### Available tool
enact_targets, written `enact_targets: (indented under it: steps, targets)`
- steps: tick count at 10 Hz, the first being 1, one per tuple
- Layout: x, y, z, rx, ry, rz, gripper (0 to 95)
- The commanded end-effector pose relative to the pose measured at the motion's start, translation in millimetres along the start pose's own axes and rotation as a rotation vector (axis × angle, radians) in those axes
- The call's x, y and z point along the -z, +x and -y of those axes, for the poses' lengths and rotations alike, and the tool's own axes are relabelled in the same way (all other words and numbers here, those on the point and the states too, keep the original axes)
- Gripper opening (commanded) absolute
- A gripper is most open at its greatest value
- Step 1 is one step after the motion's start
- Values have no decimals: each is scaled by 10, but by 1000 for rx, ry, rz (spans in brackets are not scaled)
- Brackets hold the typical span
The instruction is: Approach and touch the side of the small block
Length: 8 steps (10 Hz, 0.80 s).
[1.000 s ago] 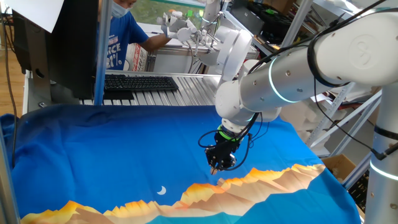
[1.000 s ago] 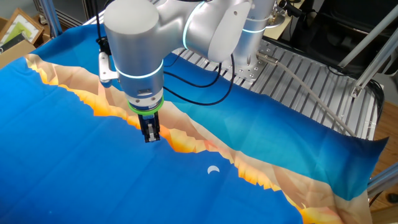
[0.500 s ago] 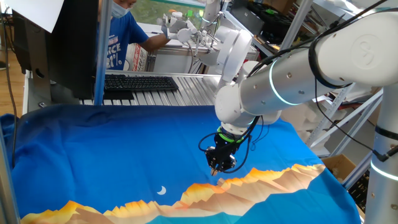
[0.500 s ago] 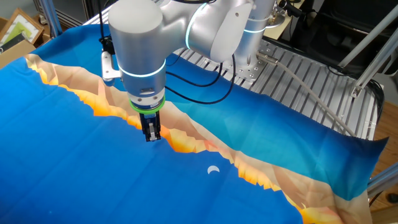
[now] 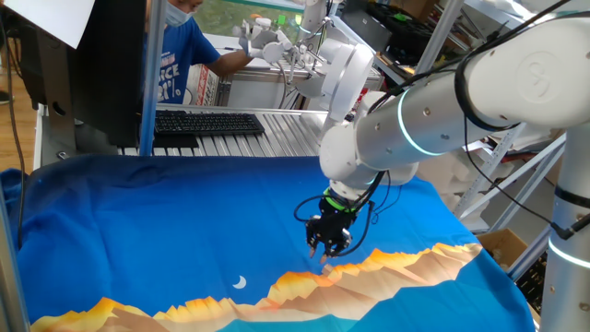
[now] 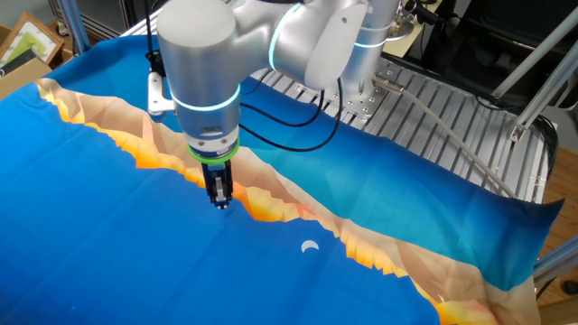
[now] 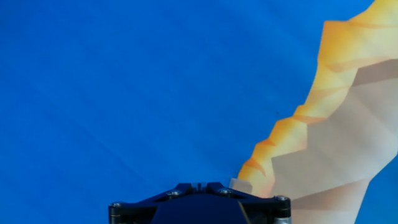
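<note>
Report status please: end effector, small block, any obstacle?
End effector low over blue cloth, fingers look slightly apart. Small block only a pale corner beside the end effector in hand view; contact unconfirmed. No obstacle seen.

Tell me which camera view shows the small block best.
The hand view: a pale corner of the small block peeks out just beside the gripper housing, on the orange edge of the cloth. In both fixed views the gripper hides it; no block is discernible there.
</note>
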State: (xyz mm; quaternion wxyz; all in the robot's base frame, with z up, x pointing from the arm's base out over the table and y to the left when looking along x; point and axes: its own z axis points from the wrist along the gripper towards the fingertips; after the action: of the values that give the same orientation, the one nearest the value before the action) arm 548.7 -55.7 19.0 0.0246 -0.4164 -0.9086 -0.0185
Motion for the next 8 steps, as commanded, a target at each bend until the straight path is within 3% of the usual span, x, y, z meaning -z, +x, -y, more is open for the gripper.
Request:
enact_targets:
  steps: [1, 5, 6, 7, 8]
  targets:
    - [-24, -12, -16, -7, -20, -18, 760]
    - [-25, -12, -16, 2, -7, -23, 760]
    - [-25, -12, -16, 1, -2, -25, 950]
    - [-25, -12, -16, 2, 2, -28, 760]
    - [-20, -9, -19, 3, -4, -33, 760]
